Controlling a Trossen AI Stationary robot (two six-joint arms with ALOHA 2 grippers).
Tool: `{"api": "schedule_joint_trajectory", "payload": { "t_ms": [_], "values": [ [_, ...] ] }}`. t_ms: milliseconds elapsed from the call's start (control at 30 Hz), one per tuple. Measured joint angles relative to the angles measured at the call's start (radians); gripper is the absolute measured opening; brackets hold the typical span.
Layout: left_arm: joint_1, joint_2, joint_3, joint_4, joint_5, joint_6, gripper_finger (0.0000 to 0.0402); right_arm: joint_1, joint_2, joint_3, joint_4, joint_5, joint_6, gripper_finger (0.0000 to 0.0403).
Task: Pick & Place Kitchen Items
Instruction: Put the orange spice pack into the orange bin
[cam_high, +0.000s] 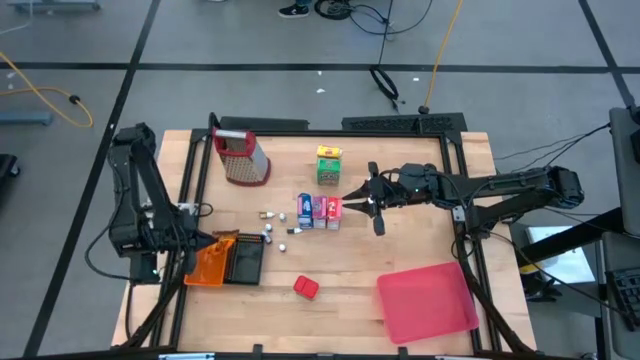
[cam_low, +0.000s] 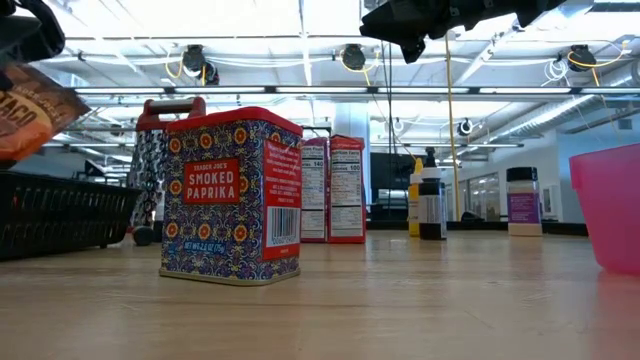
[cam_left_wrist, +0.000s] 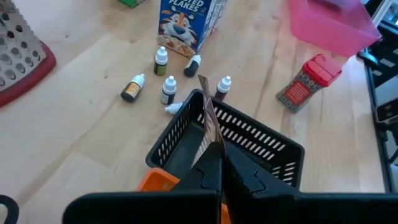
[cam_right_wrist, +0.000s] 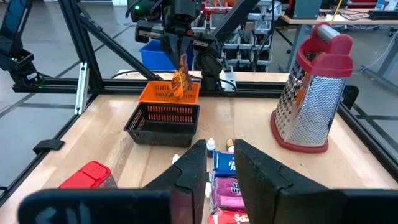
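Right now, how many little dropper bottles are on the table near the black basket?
6, between the cereal carton and black basket: green-labelled, dark lying, orange-labelled, dark upright, maroon, and a white bit by the basket rim.

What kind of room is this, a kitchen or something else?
Probably a robotics lab or workshop, not a kitchen: the wooden table sits in a metal frame, cables trail across the grey floor, and workbenches with equipment stand behind.
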Motion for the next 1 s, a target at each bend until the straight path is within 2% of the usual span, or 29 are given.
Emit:
{"api": "schedule_joint_trajectory", "payload": {
  "t_ms": [200, 367, 600, 1000],
  "values": [
    [0.0, 0.025, 0.0, 0.01, 0.018, 0.027, 0.0, 0.0, 0.0, 0.0, -0.001, 0.0, 0.0, 0.0075],
    [-0.011, 0.044, 0.0, 0.057, 0.089, 0.133, 0.0, 0.0, 0.0, 0.0, -0.002, 0.0, 0.0, 0.0075],
    [-0.03, 0.087, 0.0, 0.087, 0.114, 0.165, 0.0, 0.0, 0.0, 0.0, -0.005, 0.0, 0.002, 0.0075],
    [-0.083, 0.153, 0.0, 0.176, 0.134, 0.127, 0.0, 0.0, 0.0, 0.0, -0.007, 0.0, 0.001, 0.0075]
  ]
}}
